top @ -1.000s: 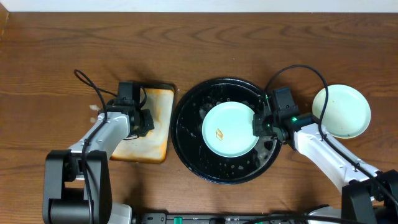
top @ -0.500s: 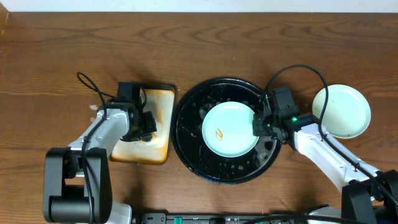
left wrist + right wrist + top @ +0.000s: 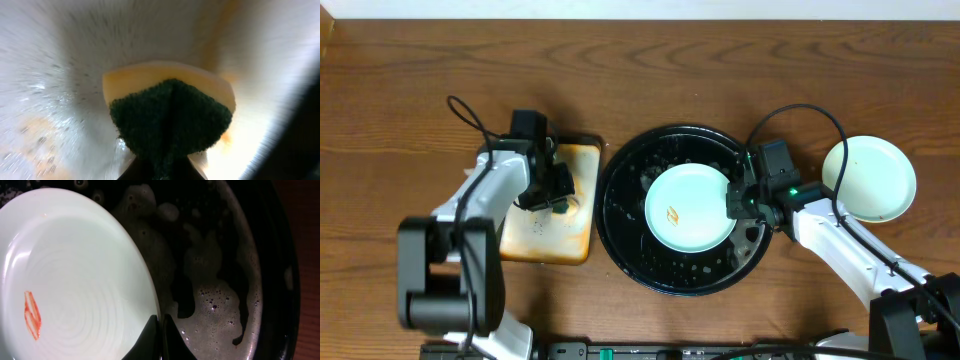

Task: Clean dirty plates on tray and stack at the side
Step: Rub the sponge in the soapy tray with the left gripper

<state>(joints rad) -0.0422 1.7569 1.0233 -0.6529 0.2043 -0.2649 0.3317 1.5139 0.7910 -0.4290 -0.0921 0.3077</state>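
Note:
A pale mint-blue plate (image 3: pixel 692 200) with a small orange smear (image 3: pixel 673 215) lies in the round black tray (image 3: pixel 623 225). My right gripper (image 3: pixel 733 203) is shut on the plate's right rim. In the right wrist view the plate (image 3: pixel 75 270) fills the left side and the jaws (image 3: pixel 161 327) pinch its edge over the foamy tray bottom (image 3: pixel 225 295). Another pale plate (image 3: pixel 870 180) sits on the table to the right of the tray, with a yellowish edge showing at its left. My left gripper (image 3: pixel 556 190) is shut on a green and yellow sponge (image 3: pixel 170 117).
A rectangular cream tray stained orange (image 3: pixel 535 235) lies left of the black tray, under the left gripper and sponge; its blurred surface (image 3: pixel 55 75) fills the left wrist view. Cables loop above both arms. Bare wooden table (image 3: pixel 400 100) surrounds everything.
My left gripper has moved with the sponge toward the far end of the cream tray. The right gripper and the plate have not moved.

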